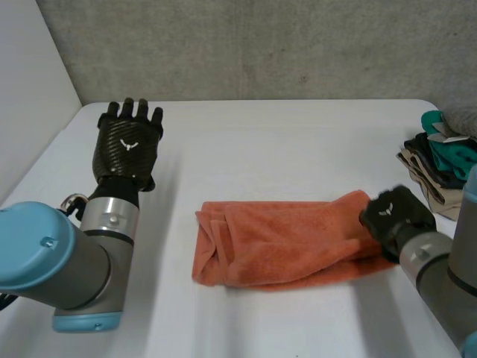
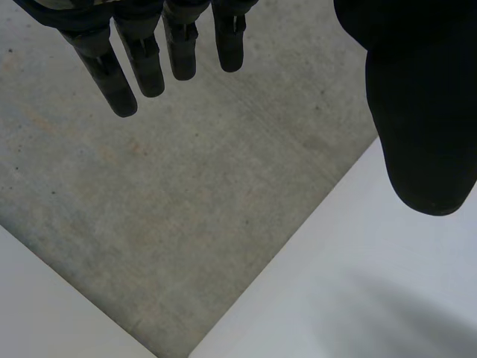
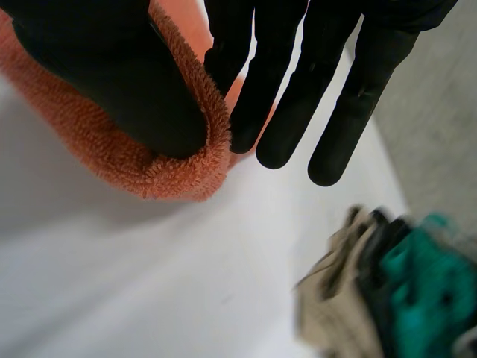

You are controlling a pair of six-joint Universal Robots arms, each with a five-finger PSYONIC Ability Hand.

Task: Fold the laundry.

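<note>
My right robot hand (image 1: 395,216) pinches the orange towel (image 1: 276,242) at its right end on the bench (image 1: 298,142) (clothes pile (image 1: 440,168) nearby), while my left robot hand (image 1: 128,145) hovers open, well apart.

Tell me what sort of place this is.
Probably a robotics test bench, not a home: a plain white table against a rough grey wall, with one orange towel and a pile of clothes waiting.

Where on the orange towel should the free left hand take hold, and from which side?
Left end of the orange towel, from the robot's left: its folded layers bunch there, facing the open left hand; the right hand pinches the other end.
</note>
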